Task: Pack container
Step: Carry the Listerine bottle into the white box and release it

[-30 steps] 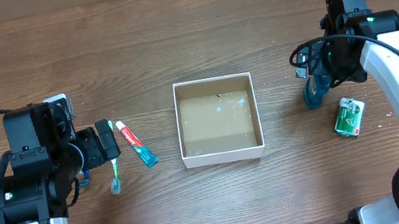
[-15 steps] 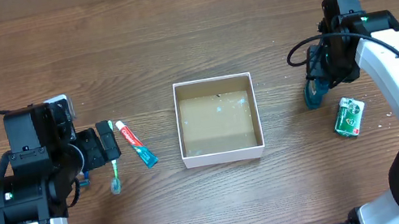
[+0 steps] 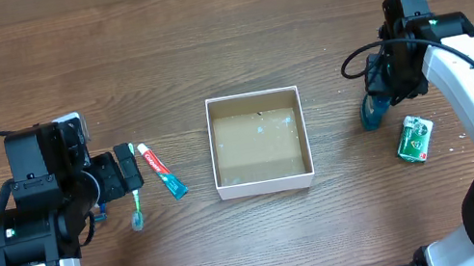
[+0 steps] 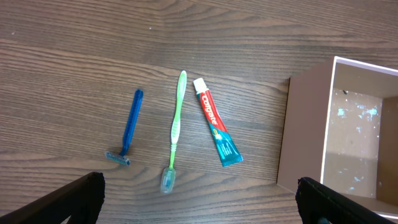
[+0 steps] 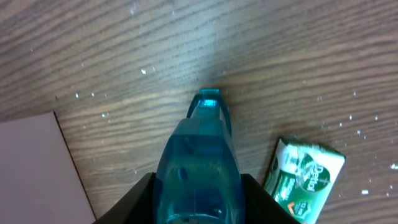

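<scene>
The container (image 3: pixel 266 185), a square white-walled box with a bare brown floor, sits mid-table; its wall (image 4: pixel 305 124) shows at the right of the left wrist view. My right gripper (image 3: pixel 379 96) is shut on a teal-blue bottle (image 3: pixel 371 113) that stands on the table right of the box. In the right wrist view the bottle (image 5: pixel 199 155) fills the gap between the black fingers (image 5: pixel 140 199). My left gripper (image 3: pixel 130 167) stands open and holds nothing, above a green toothbrush (image 4: pixel 175 130), a toothpaste tube (image 4: pixel 216 130) and a blue razor (image 4: pixel 127 127).
A green soap packet (image 3: pixel 414 139) lies just right of the bottle, also close beside it in the right wrist view (image 5: pixel 305 177). The toothbrush (image 3: pixel 138 209) and toothpaste (image 3: pixel 162 171) lie left of the box. The box corner (image 5: pixel 31 168) shows left of the bottle.
My right gripper has shut on the teal-blue bottle after shifting slightly left over it. The left arm and the other items have not moved.
</scene>
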Robot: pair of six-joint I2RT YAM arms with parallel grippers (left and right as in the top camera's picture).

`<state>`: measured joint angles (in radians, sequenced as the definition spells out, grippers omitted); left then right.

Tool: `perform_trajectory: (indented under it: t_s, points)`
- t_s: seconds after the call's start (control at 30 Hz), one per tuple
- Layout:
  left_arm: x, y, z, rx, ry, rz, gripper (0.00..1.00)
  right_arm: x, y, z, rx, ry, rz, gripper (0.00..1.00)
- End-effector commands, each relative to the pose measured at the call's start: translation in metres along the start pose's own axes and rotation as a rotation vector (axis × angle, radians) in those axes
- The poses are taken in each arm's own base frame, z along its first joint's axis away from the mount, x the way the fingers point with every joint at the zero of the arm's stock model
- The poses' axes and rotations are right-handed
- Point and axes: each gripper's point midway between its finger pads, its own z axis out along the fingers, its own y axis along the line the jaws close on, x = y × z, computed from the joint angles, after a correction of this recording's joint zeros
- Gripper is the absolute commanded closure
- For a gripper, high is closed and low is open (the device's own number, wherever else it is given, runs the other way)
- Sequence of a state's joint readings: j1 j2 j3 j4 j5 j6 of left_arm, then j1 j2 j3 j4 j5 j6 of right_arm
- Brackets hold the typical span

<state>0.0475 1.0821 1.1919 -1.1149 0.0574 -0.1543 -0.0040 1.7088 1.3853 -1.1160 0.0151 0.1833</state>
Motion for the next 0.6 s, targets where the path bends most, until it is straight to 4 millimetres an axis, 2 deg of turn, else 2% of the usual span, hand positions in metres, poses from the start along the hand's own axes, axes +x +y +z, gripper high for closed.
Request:
perform_trajectory:
  t_s: [0.0,0.07,0.13,0.17,0.23,0.3,0.4,0.5,0.57]
  points:
    - [-0.008,-0.005,-0.007,0.019,-0.026,0.016,0.0,-0.025,0.02,-0.08,-0.065,-0.203,-0.035,0.96]
    - [-0.008,-0.005,-0.007,0.02,-0.027,0.016,0.0,-0.022,0.041,-0.126,-0.121,-0.285,-0.084,0.96]
    - [-0.008,-0.005,-0.007,0.02,-0.027,0.016,0.0,-0.007,0.067,-0.167,-0.175,-0.351,-0.156,0.96]
    - [-0.008,-0.005,-0.007,0.02,-0.027,0.016,0.0,0.004,0.081,-0.181,-0.207,-0.365,-0.181,0.96]
    - [-0.008,-0.005,-0.007,0.02,-0.027,0.016,0.0,0.025,0.11,-0.194,-0.264,-0.369,-0.233,0.96]
    - [-0.008,-0.005,-0.007,0.02,-0.026,0.016,0.0,0.05,0.145,-0.196,-0.317,-0.339,-0.286,0.96]
    - [-0.008,-0.005,-0.007,0.02,-0.026,0.016,0.0,0.066,0.179,-0.186,-0.294,-0.338,-0.305,0.96]
    - [-0.008,-0.005,-0.007,0.02,-0.025,0.015,0.0,0.072,0.213,-0.152,-0.266,-0.28,-0.27,0.96]
    - [-0.008,-0.005,-0.007,0.02,-0.024,0.015,0.0,0.067,0.228,-0.123,-0.236,-0.24,-0.253,0.96]
